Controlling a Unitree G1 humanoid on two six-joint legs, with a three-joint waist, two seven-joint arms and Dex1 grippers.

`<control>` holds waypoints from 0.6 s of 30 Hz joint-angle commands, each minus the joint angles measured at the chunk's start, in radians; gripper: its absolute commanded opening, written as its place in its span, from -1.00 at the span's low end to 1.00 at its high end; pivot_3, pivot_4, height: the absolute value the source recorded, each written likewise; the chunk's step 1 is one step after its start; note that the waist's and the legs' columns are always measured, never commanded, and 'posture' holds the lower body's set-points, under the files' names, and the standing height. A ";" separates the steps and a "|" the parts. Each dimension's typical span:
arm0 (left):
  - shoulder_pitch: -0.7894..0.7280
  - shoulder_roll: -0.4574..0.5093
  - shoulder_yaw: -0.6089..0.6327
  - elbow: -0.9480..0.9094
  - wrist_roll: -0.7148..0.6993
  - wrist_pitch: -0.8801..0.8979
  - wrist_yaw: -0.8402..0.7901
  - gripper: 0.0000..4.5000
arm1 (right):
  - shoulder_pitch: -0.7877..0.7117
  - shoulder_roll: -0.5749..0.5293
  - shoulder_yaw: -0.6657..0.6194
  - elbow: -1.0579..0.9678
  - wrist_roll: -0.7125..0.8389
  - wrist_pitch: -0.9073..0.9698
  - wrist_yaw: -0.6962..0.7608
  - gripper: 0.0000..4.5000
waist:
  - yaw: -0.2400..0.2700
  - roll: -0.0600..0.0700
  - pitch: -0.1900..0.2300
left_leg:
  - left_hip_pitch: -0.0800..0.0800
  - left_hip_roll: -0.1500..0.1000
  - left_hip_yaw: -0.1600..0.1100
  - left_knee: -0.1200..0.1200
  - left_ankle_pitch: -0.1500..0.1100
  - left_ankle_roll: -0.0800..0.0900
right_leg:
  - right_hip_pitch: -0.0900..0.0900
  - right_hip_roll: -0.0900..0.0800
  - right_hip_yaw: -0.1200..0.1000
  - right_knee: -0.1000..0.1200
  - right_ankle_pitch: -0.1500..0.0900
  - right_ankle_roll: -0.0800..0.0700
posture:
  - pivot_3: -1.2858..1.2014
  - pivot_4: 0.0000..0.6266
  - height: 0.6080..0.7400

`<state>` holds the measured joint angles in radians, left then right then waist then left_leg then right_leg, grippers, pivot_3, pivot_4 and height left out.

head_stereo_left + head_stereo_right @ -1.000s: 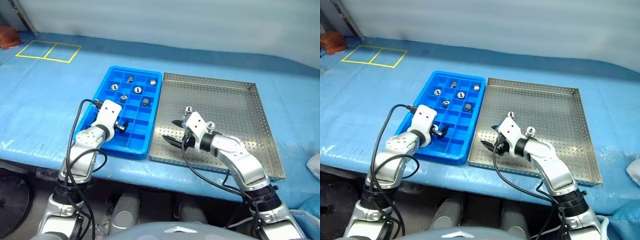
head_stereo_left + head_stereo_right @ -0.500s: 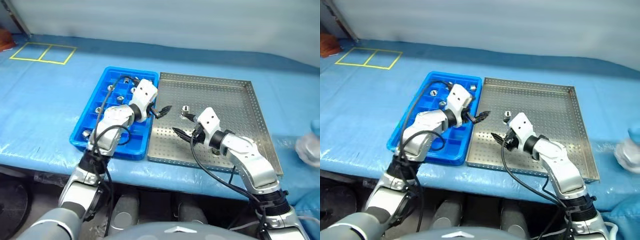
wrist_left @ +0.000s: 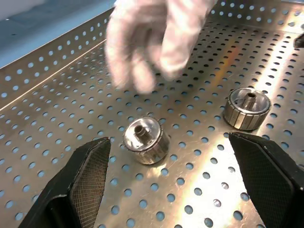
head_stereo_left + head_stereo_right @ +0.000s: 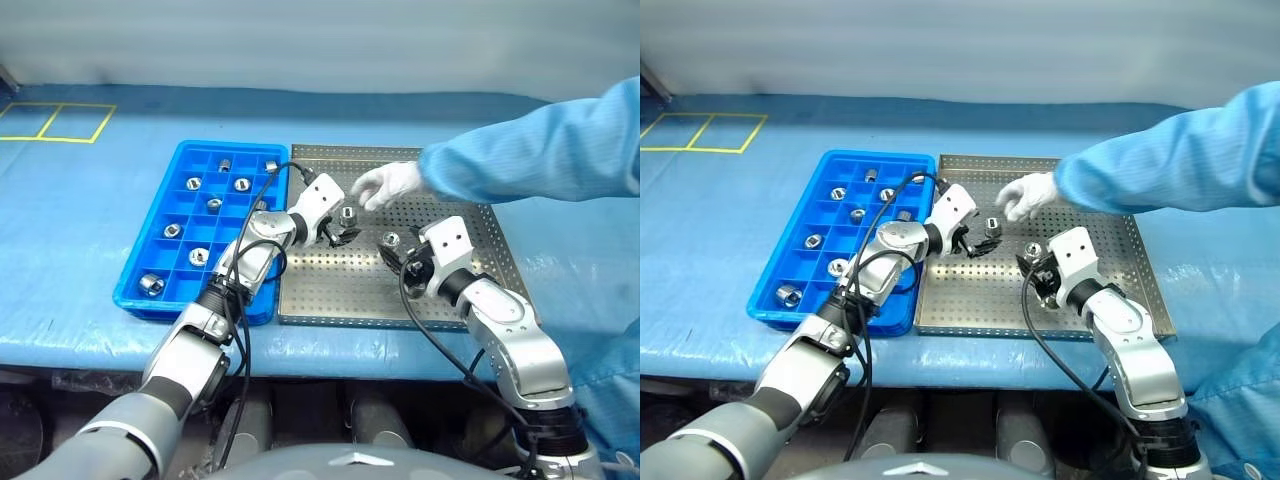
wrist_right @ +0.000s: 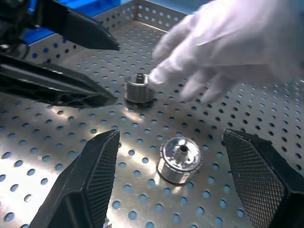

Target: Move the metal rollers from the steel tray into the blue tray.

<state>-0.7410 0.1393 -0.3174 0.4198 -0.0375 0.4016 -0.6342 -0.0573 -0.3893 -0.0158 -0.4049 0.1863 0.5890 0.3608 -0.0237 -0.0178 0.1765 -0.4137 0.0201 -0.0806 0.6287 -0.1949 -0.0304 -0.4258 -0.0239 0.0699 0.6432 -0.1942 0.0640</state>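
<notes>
Three metal rollers (image 4: pixel 348 213) (image 4: pixel 391 240) are on the steel tray (image 4: pixel 450 195). Both grippers are over that tray. My left gripper (image 4: pixel 340 235) is open, and one roller (image 3: pixel 146 140) lies just ahead between its fingers (image 3: pixel 88 180), untouched. My right gripper (image 4: pixel 390 258) is open too, its fingers (image 5: pixel 261 175) wide on either side of another roller (image 5: pixel 180 159). The blue tray (image 4: pixel 140 262) lies left of the steel tray and holds several rollers (image 4: pixel 199 256) in separate compartments.
A person's white-gloved hand (image 4: pixel 388 183), on a light blue sleeve (image 4: pixel 540 150), reaches in from the right and hovers over the steel tray just behind two of the rollers. Blue sheeting (image 4: pixel 80 200) covers the table. Yellow tape squares (image 4: pixel 50 120) mark the far left.
My left arm has swung right, from over the blue tray to over the steel tray. The right gripper has shifted right. A gloved hand has come in over the steel tray. The camera has turned.
</notes>
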 commanded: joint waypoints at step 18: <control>0.036 0.017 0.008 -0.129 0.024 0.011 -0.016 0.93 | -0.201 0.101 -0.047 0.398 0.005 -0.045 -0.077 0.63 | 0.007 0.000 0.000 | 0.000 0.000 0.000 -0.001 0.000 0.001 | 0.000 0.000 0.000 0.000 0.001 0.002 | 0.11 -0.52 1.00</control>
<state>-0.6991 0.1559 -0.3175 0.3450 -0.0117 0.4129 -0.6445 -0.2521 -0.2897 -0.0504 -0.0063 0.1934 0.5650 0.2846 -0.0166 -0.0174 0.1763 -0.4133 0.0199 -0.0808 0.6278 -0.1945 -0.0298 -0.4255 -0.0237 0.0704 0.6434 -0.1929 0.0658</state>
